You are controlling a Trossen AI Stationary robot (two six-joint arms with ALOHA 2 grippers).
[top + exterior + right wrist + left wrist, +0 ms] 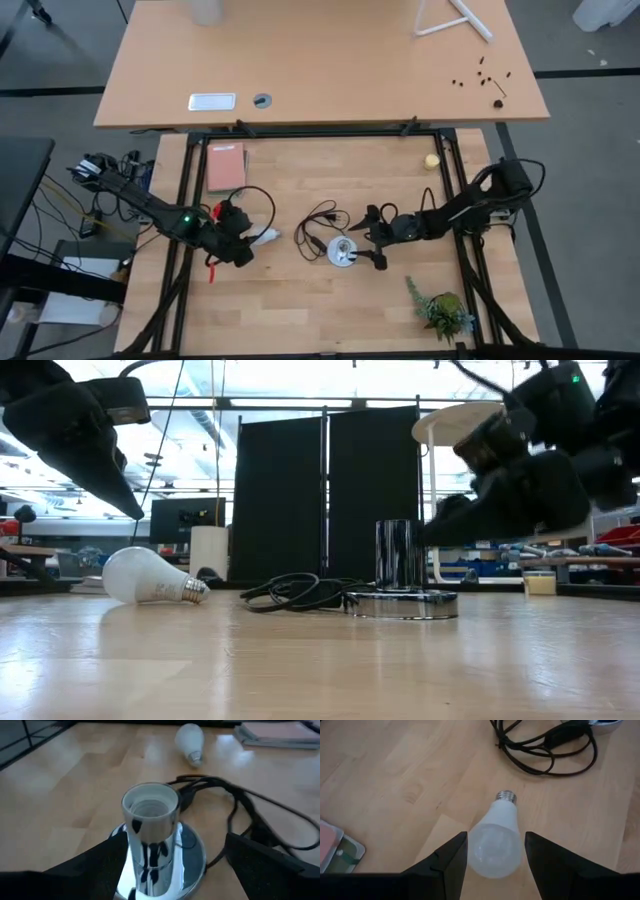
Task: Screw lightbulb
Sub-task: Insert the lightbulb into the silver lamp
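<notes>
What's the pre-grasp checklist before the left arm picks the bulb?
1. Left hand open, one finger on each side of the lightbulb: ok.
2. Lightbulb lying on its side on the table, not gripped: ok.
3. Screw end points away from the left hand, toward the cord: ok.
4. Socket upright on its base, opening empty: ok.
5. Right hand open near the socket, ready to steady it: ok.
6. Contact between right fingers and socket: cannot tell.
</notes>
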